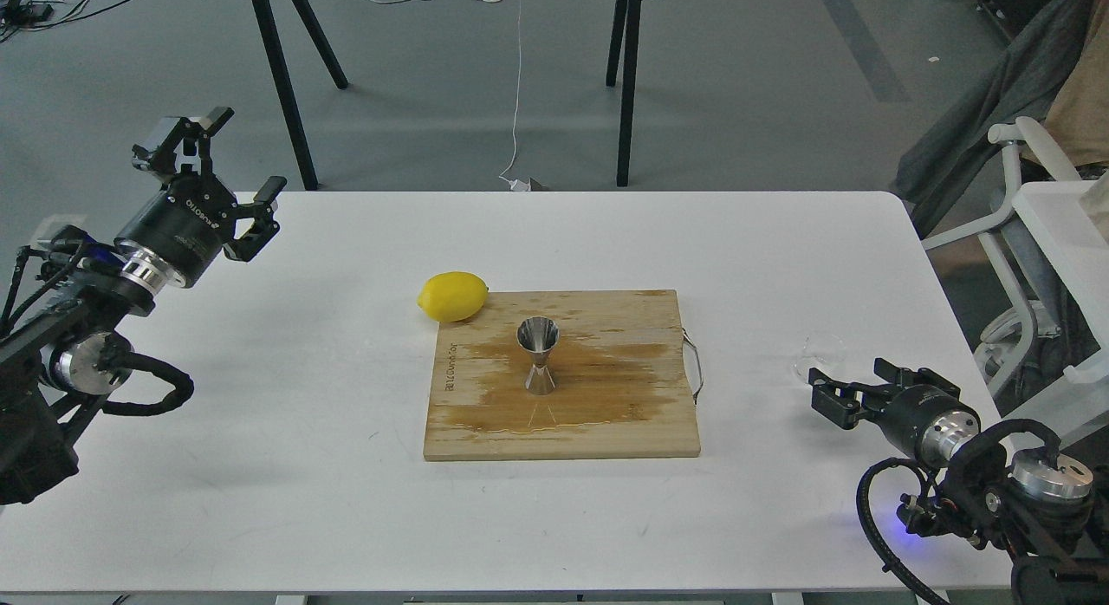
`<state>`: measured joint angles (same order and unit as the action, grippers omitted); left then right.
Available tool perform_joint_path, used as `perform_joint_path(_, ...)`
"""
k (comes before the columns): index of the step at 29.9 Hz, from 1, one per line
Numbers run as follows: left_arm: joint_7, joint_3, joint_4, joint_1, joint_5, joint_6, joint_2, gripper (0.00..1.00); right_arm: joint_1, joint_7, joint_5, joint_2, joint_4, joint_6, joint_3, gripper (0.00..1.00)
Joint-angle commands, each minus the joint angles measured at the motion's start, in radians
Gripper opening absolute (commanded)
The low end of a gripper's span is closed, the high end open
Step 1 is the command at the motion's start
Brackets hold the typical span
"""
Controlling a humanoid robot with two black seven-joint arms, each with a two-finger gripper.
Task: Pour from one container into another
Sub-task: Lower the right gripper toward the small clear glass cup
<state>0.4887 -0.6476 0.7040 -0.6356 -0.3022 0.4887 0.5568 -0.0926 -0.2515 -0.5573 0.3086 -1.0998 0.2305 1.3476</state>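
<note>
The clear glass cup (819,352) stands on the white table (346,501) at the right, partly covered by my right gripper (853,387). That gripper is open, its fingers lying low just in front of the cup and pointing left toward it. The steel jigger (538,354) stands upright in the middle of the wet wooden cutting board (606,423). My left gripper (232,167) hangs open above the table's far left corner, far from both.
A yellow lemon (452,295) lies against the board's back left corner. A metal handle (696,367) sticks out of the board's right side. A white chair (1031,241) and a white ledge stand past the table's right edge.
</note>
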Motion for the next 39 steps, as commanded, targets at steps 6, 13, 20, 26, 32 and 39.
perform_joint_path(6,0.0,-0.001,0.0,0.002,-0.002,0.0,0.002,1.0,-0.021,0.018,0.003,0.0,0.001,0.047,-0.022,0.93)
perform_joint_path(13,0.0,-0.001,0.0,0.011,0.0,0.0,0.0,1.0,-0.059,0.018,0.017,0.0,0.024,0.047,-0.024,0.89)
perform_joint_path(20,0.0,-0.001,0.0,0.013,0.0,0.0,0.002,1.0,-0.087,0.018,0.037,-0.011,0.06,0.058,-0.025,0.89)
perform_joint_path(26,0.0,-0.003,-0.011,0.013,0.0,0.0,0.002,1.0,-0.107,0.018,0.06,-0.034,0.09,0.058,-0.05,0.89)
perform_joint_path(32,0.0,-0.003,-0.015,0.013,0.0,0.0,0.002,1.0,-0.119,0.018,0.062,-0.054,0.098,0.056,-0.054,0.88)
perform_joint_path(39,0.0,-0.001,-0.032,0.013,0.0,0.0,0.0,1.0,-0.133,0.02,0.063,-0.056,0.117,0.052,-0.053,0.83)
